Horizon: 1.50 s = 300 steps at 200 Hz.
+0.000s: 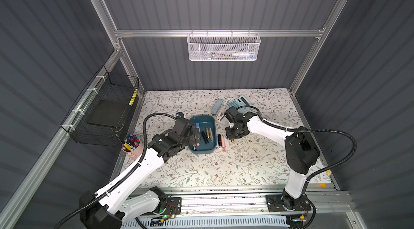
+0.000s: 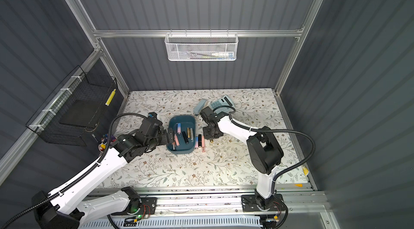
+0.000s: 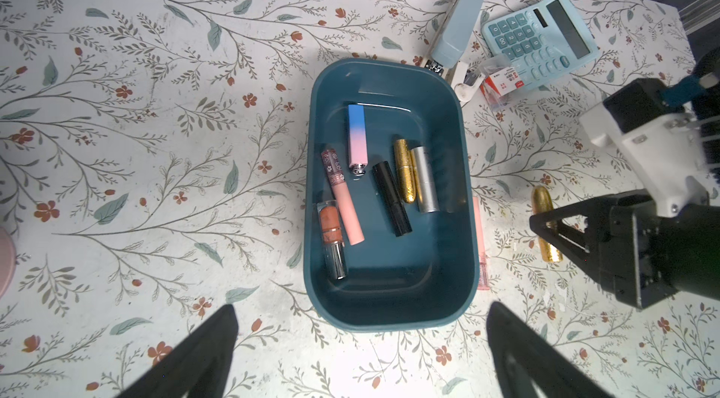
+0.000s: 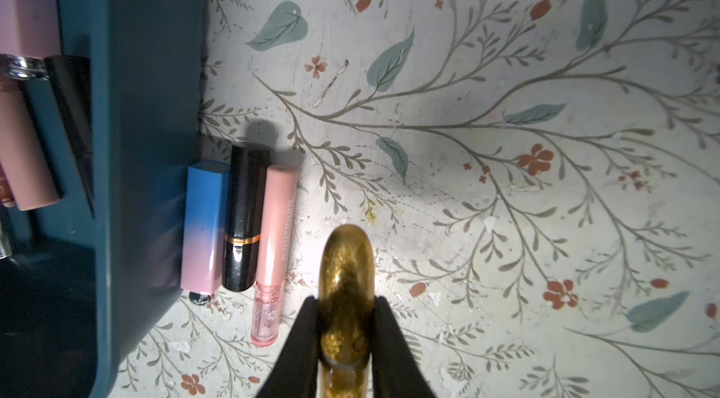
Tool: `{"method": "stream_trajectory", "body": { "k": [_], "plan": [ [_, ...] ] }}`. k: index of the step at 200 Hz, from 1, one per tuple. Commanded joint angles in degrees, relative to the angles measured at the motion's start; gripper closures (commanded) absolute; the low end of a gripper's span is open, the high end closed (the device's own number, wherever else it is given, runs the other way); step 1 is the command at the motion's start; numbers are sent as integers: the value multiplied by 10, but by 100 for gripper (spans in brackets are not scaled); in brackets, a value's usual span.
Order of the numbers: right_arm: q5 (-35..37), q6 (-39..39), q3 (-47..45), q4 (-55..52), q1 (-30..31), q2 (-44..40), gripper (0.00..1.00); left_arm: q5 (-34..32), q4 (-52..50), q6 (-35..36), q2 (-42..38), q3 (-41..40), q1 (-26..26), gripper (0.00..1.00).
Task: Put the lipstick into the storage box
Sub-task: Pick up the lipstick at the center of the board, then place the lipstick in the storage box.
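Observation:
The teal storage box (image 1: 202, 117) (image 2: 181, 117) sits mid-table and holds several lipsticks, among them a blue-pink one (image 3: 357, 135), a black one (image 3: 391, 199) and a gold one (image 3: 403, 170). To the right of the box, my right gripper (image 4: 346, 304) (image 1: 233, 138) is shut on a gold glitter lipstick (image 4: 346, 259) (image 3: 543, 197), low over the mat. Three more lipsticks lie against the box's right wall (image 4: 148, 104): blue-pink (image 4: 204, 221), black (image 4: 245, 221) and pink gloss (image 4: 274, 244). At the box's left side, my left gripper (image 3: 362, 308) (image 1: 197, 136) stands open and holds nothing.
A pale blue stapler (image 1: 218, 107) and calculator (image 1: 238, 102) lie behind the right arm. A pink cup of pens (image 1: 132, 146) stands at the table's left edge. A black wire basket (image 1: 100, 113) hangs on the left wall, a white mesh basket (image 1: 224, 46) on the back rail.

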Motion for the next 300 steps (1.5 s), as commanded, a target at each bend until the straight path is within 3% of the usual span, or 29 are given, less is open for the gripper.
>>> {"method": "stream_trajectory", "body": {
  "k": [1,69,149,300],
  "plan": [
    [11,-4,38,-26,9,-9,79,-15,-21,6,-16,-9,3,0],
    [3,-11,167,-56,48,47,78,-36,-48,0,-45,-15,3,0],
    [-42,-16,305,-50,92,171,78,-69,-84,0,-71,-13,4,0],
    [-62,-36,445,-65,86,330,77,-98,-101,8,-72,-18,3,0]
  ]
}}
